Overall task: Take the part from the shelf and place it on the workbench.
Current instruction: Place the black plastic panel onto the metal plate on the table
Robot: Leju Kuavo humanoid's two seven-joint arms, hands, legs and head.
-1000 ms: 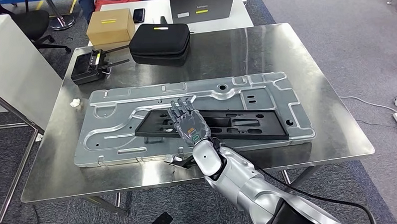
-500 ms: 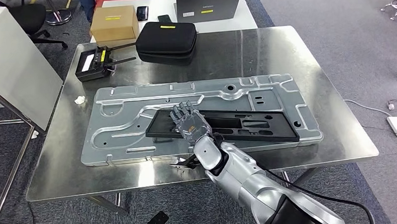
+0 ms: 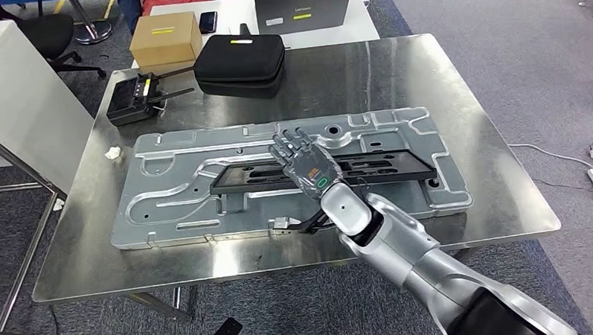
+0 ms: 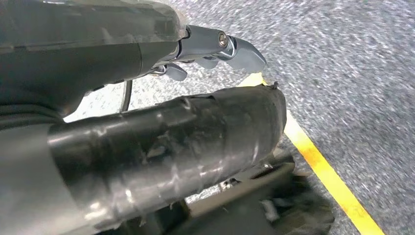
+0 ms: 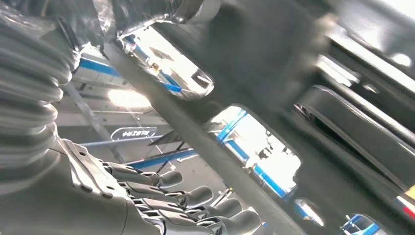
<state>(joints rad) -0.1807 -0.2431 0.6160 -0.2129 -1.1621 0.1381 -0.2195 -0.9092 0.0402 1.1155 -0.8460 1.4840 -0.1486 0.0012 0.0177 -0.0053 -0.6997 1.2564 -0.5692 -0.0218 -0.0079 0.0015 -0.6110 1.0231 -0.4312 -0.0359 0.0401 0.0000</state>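
Shiny steel counter (image 3: 439,73) is carrying a big stamped silver metal panel (image 3: 168,187), and the flat black slotted plastic part (image 3: 383,167) is now tipping up on edge over it, no longer lying flat. Right hand (image 3: 306,166) is pressing against it, fingers spread; grip unclear.

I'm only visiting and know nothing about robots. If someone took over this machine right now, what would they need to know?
Right hand: stretched over the middle of the black part, fingers forward; whether it grips it is unclear.
Left hand: hanging over the floor, holding nothing visible; open or closed is unclear.
The black part is tipped up lengthwise over the silver metal panel, which rests on the workbench.
Done: the part has reached the workbench.
Left: lay it flat, then free the right hand and draw it back.
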